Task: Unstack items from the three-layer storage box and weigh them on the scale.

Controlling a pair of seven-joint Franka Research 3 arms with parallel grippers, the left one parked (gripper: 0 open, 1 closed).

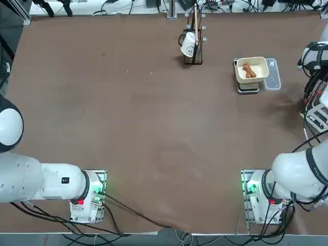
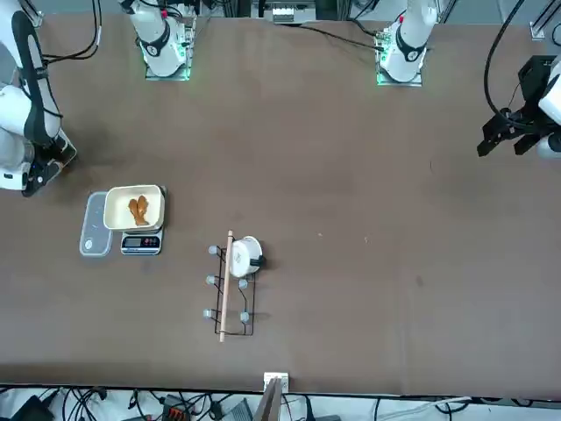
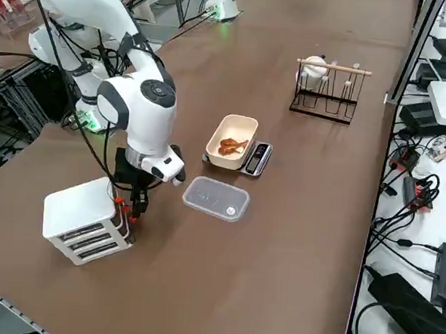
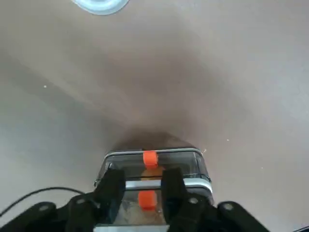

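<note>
The right gripper (image 4: 141,191) hangs pointing down at the front face of the three-layer storage box (image 3: 83,220), at the table's right edge near the robot's own right side. Its two dark fingers (image 4: 112,189) stand partly apart, one on each side of a small orange tab (image 4: 146,199) on a drawer front; whether the pads press that tab cannot be told. A second orange tab (image 4: 150,158) sits on the clear-walled drawer just beyond. Something orange-brown shows through the clear drawer wall, too blurred to name.

The box is a white unit with three slots in its side wall and a plain white top. No writing can be read on it.

Just beyond the box lies a clear rounded lid (image 3: 216,198), flat on the brown table (image 1: 128,128). Beside the lid stands the scale (image 3: 255,158), dark-based with a small display whose digits are too small to read. A cream square tray (image 3: 233,136) rests on it, holding two or so orange-brown items (image 3: 232,145) lying together.

Well apart, toward the table's far edge, a black wire rack (image 1: 193,48) with a wooden top rail carries one white cup (image 1: 189,44) marked with a small dark face-like print.
</note>
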